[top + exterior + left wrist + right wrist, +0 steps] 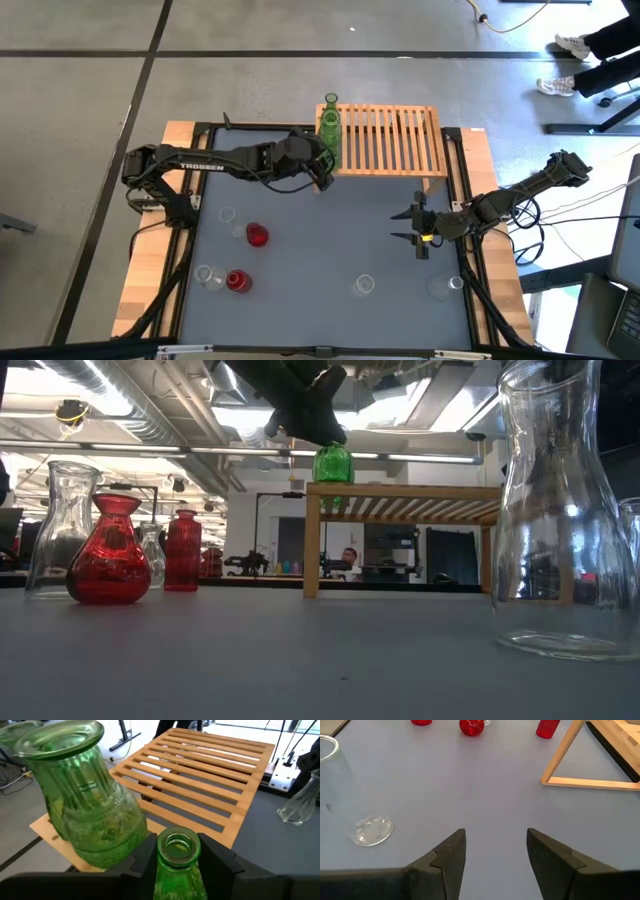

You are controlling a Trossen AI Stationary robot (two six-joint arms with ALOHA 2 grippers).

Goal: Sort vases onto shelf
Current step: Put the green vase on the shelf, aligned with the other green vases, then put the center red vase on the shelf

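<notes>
The light-wood slatted shelf (392,140) stands at the table's far edge. A wide-mouthed green vase (85,795) stands on its far left corner (330,101). My left gripper (324,152) is shut on a second, narrow-necked green vase (330,130), held over the shelf's left end, beside the first. The low view shows a green vase body (333,463) at the level of the shelf top. My right gripper (418,232) hangs open over the table's right half with nothing between its fingers (495,855). Three red vases (257,235) (237,281) and several clear ones stand on the table. My left gripper pinches the narrow-necked green vase by its neck (176,867), just below the mouth, one finger (145,857) on either side. The fingers come from the table's left, slanting down. The vase stands upright in the hold. I cannot tell whether its base touches the shelf.
Clear vases stand at the near left (208,275), farther left (227,214), near middle (363,285) and near right (440,288). One clear vase looms large in the low view (560,510). People's feet show on the floor at the far right (560,85).
</notes>
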